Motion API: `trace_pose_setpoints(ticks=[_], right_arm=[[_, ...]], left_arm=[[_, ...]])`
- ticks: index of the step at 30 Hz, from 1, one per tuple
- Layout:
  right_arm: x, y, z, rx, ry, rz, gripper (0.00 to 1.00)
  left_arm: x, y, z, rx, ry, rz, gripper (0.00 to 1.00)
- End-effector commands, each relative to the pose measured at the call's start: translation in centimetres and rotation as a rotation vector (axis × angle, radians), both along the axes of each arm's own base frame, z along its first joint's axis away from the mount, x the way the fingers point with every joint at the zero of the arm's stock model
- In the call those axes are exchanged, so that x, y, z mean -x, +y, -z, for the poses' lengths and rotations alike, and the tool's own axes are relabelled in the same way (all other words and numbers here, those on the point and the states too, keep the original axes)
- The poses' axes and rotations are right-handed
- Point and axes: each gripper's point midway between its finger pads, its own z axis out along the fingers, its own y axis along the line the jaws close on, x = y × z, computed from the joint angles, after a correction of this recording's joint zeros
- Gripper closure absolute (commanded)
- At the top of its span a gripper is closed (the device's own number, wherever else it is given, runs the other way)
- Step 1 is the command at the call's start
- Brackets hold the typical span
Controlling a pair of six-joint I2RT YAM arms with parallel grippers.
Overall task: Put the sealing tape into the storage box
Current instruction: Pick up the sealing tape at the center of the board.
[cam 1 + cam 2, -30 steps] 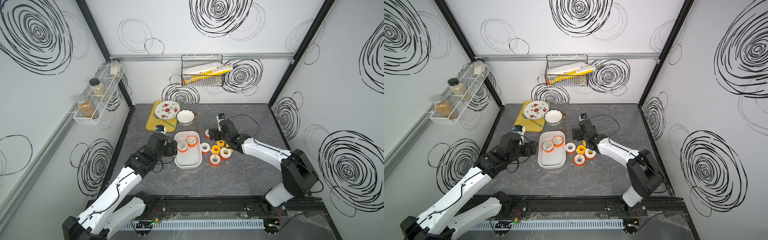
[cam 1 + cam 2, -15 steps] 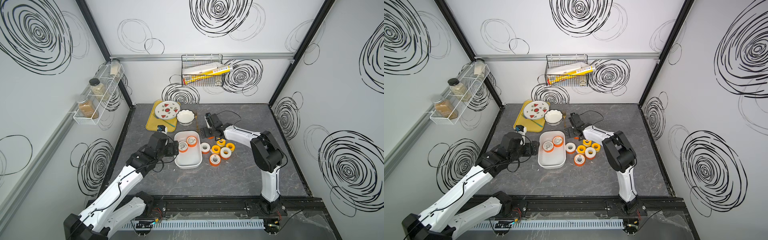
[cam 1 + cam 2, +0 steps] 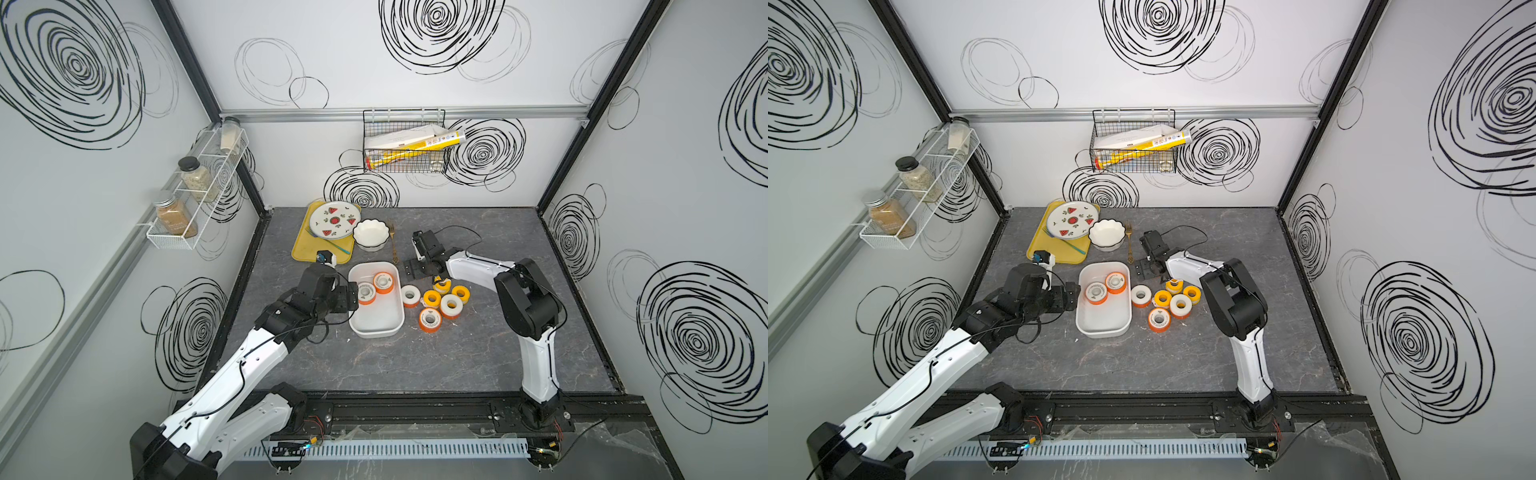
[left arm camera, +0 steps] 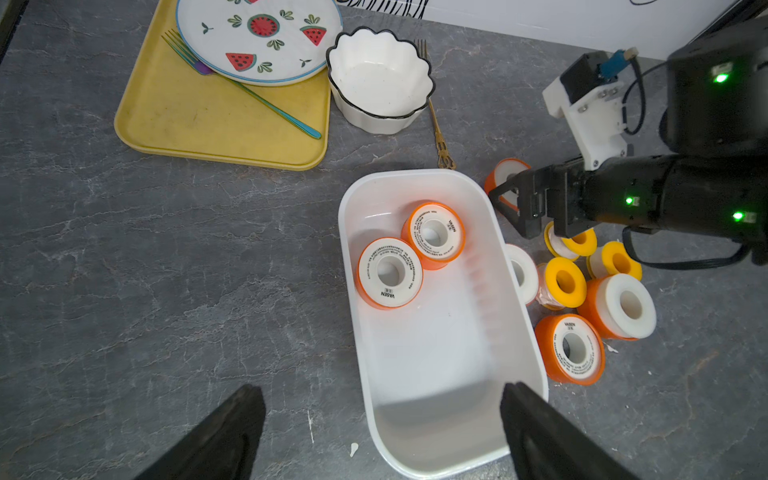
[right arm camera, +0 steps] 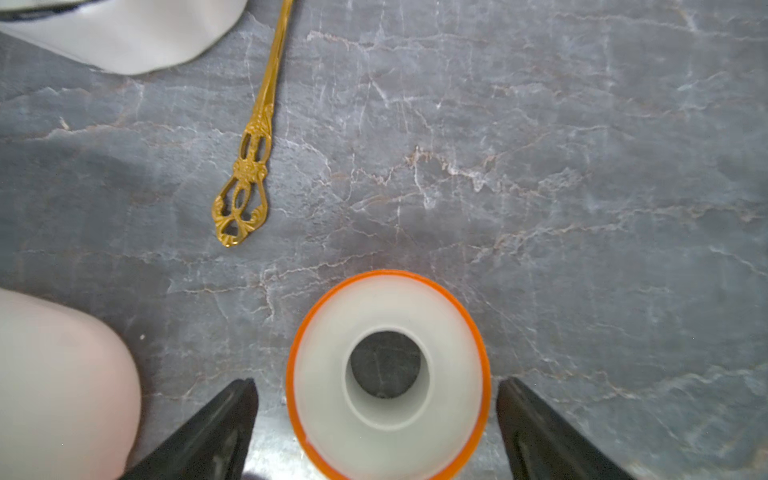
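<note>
Here our right gripper point(image 5: 374, 384) stands spread, a jaw on either side of a spool of sealing tape point(image 5: 388, 307) lying flat on the table point(image 5: 540, 166), gaps both sides, squared up, we judge, to pinch its smooth orange-rimmed drum. Our left gripper point(image 4: 381, 388) hangs spread and empty at the glossy white storage box point(image 4: 424, 353), two labelled spools point(image 4: 390, 272) inside just ahead of it, the loose spools point(image 4: 569, 349) beyond the box's far wall.
</note>
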Motion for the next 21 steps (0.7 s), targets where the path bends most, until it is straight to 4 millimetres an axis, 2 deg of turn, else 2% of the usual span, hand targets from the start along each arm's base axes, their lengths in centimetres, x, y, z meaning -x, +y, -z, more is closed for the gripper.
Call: trace_pose_setpoints(ticks=[1, 7, 17, 21], right_arm=[[-0.5, 0.1, 0.3, -0.012, 0.023, 0.0, 0.1], [-0.5, 0.3, 0.7, -0.021, 0.04, -0.004, 0.15], [-1.2, 0.5, 1.2, -0.012, 0.045, 0.001, 0.12], [-1.4, 0.6, 1.5, -0.006, 0.047, 0.003, 0.16]], left_arm=[[-0.5, 0.0, 0.0, 0.001, -0.016, 0.004, 0.05], [-0.5, 0.0, 0.0, 0.001, -0.015, 0.002, 0.05], [-0.6, 0.0, 0.2, -0.003, -0.008, 0.001, 0.05], [-0.6, -0.1, 0.3, -0.004, -0.007, 0.002, 0.05]])
